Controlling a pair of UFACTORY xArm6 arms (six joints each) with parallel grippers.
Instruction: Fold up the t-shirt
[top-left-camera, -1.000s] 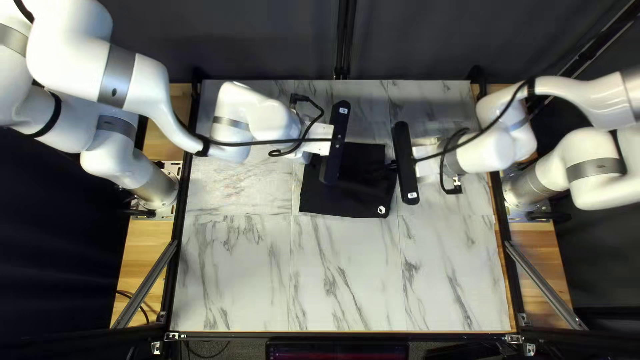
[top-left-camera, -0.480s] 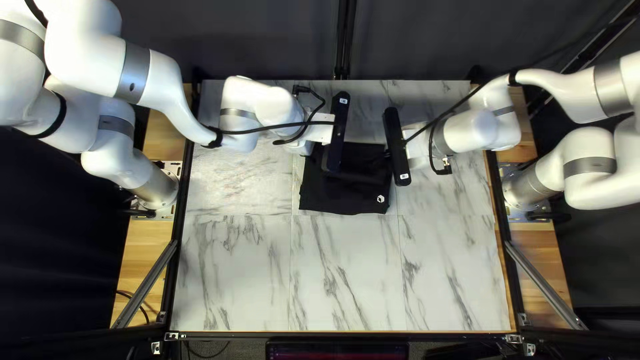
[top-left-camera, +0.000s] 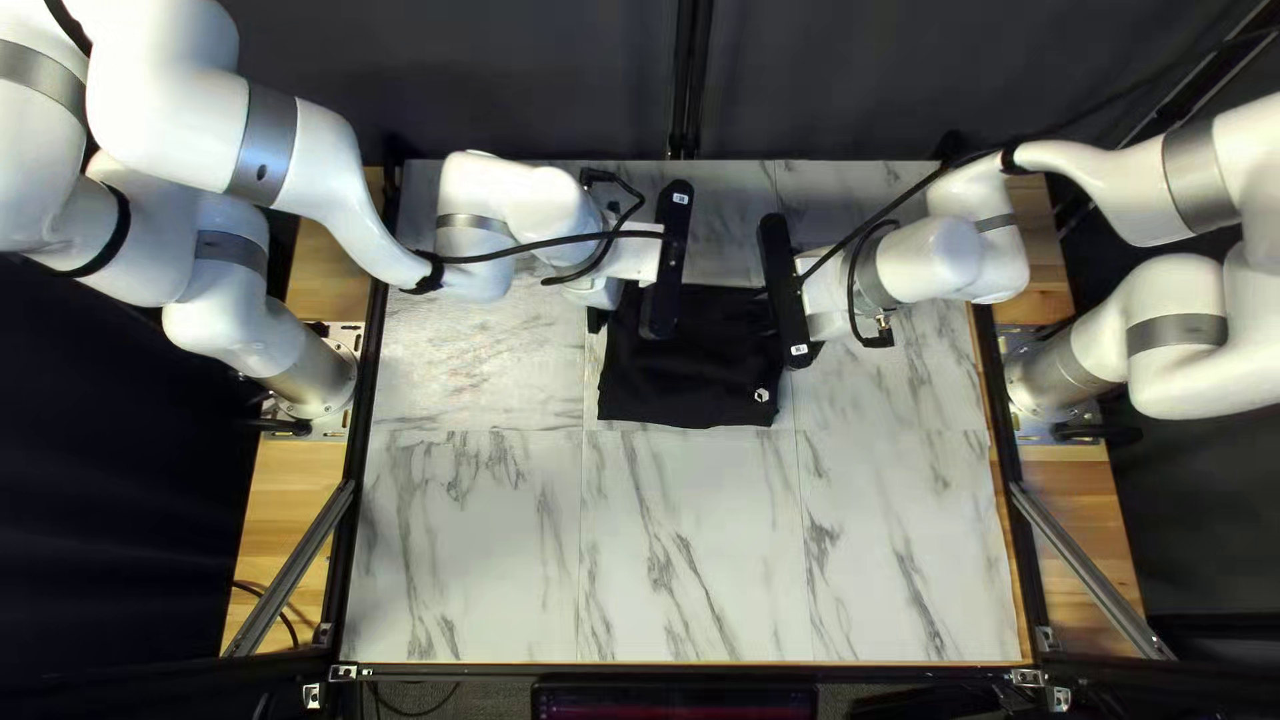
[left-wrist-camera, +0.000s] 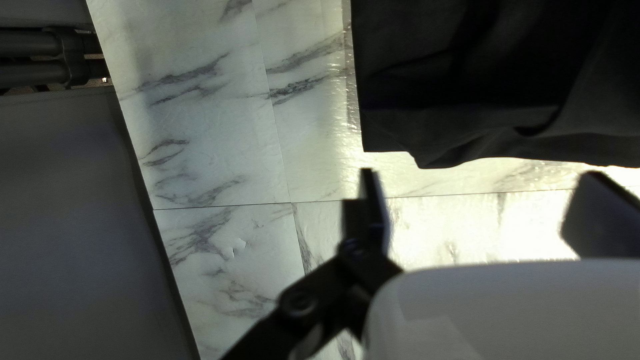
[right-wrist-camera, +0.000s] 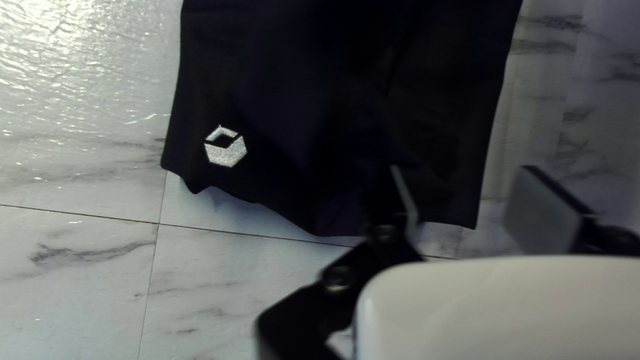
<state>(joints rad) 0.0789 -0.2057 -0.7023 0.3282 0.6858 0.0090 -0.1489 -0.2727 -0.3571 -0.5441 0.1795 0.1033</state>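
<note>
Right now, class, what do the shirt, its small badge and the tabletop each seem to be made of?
The shirt looks like cotton or blended cloth, matt black, hanging in soft creases. The badge is probably stitched thread, silvery white, with a grainy surface. The tabletop could be marble or a printed copy: grey veins, glossy glare.
</note>
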